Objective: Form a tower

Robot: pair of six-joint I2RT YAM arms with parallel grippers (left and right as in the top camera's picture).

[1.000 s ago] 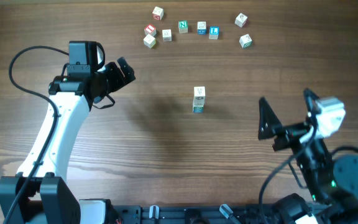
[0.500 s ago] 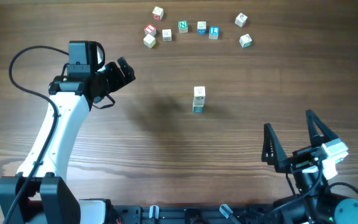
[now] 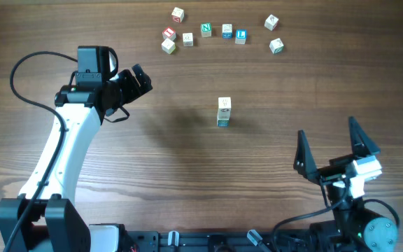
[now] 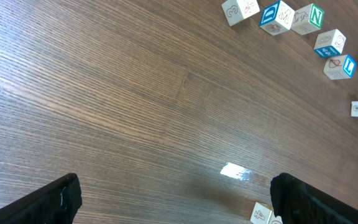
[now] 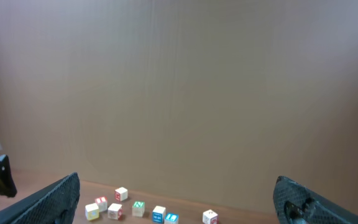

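Note:
The tower (image 3: 224,112), a narrow column of pale letter cubes with a blue-teal face low down, stands alone at the table's middle. My left gripper (image 3: 141,78) hangs open well to its left, with nothing between the fingers. In the left wrist view the left gripper (image 4: 179,200) is spread wide, and the tower's pale top (image 4: 261,214) peeks in beside the right finger. My right gripper (image 3: 329,140) is open and empty near the front edge, right of the tower. The right gripper (image 5: 180,200) faces a tan wall; the tower is out of that view.
Several loose letter cubes (image 3: 206,29) lie in a ragged row along the far edge, from a cream cube (image 3: 168,46) to a green-marked one (image 3: 276,46). These loose cubes (image 4: 307,18) sit top right in the left wrist view. The same row (image 5: 138,208) shows low in the right wrist view.
The right arm has drawn back toward the front edge and swung its open fingers up to face the far side. The left arm, tower and loose cubes have not moved.

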